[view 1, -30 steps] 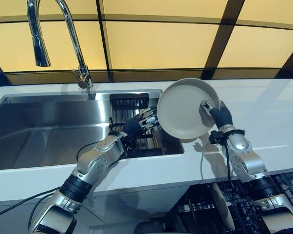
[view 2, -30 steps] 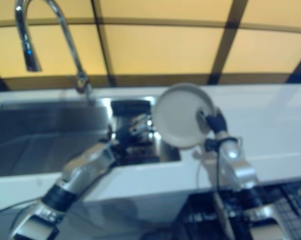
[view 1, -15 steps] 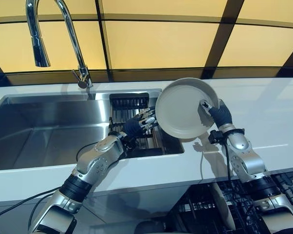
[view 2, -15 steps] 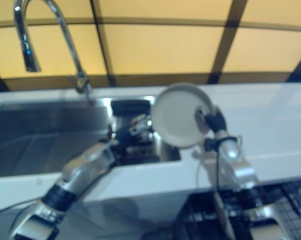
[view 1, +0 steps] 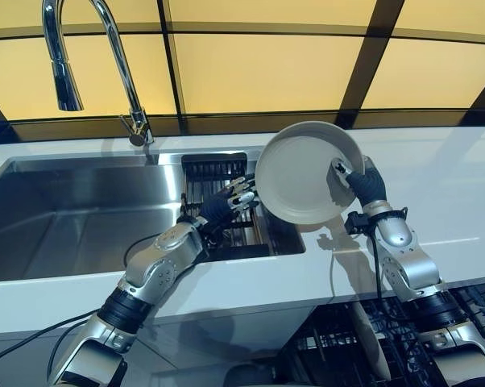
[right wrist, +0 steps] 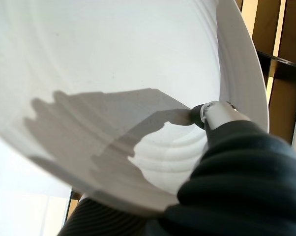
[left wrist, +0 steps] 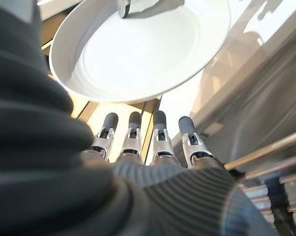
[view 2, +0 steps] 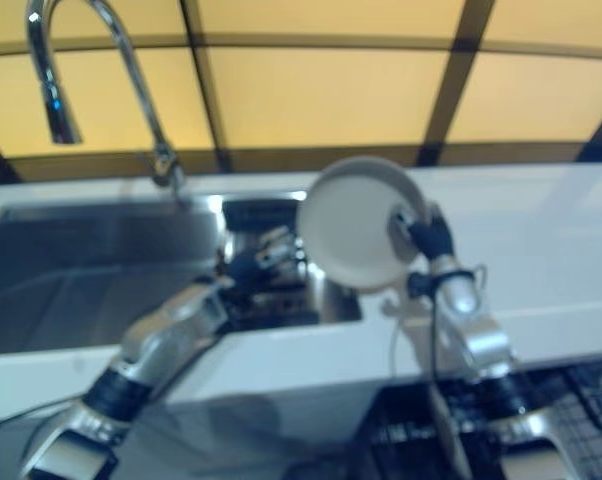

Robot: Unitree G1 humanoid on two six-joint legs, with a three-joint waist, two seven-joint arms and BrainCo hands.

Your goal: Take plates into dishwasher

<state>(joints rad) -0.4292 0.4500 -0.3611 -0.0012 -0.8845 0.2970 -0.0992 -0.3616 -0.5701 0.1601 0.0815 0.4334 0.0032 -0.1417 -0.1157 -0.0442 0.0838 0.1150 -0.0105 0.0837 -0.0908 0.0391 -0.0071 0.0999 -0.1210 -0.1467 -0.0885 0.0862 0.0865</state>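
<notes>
A white plate (view 1: pixel 303 173) is held upright on edge above the right end of the sink, its hollow side facing me. My right hand (view 1: pixel 363 184) is shut on its right rim, thumb on the inside face (right wrist: pixel 207 115). My left hand (view 1: pixel 230 201) is open, fingers (left wrist: pixel 158 135) straight, just left of and below the plate, apart from it, over the dish rack (view 1: pixel 218 181) in the sink. The plate also shows in the left wrist view (left wrist: pixel 138 49). The dishwasher's dark wire rack (view 1: pixel 371 339) is open at the lower right with a white plate (view 1: pixel 370 334) standing in it.
A steel sink (view 1: pixel 73 218) fills the left half, with a tall curved faucet (view 1: pixel 105 56) behind it. The white counter (view 1: pixel 444 185) runs to the right of the sink and along its front.
My right hand has lifted the plate a little higher and slightly left. My left hand has stayed nearly still beside it.
</notes>
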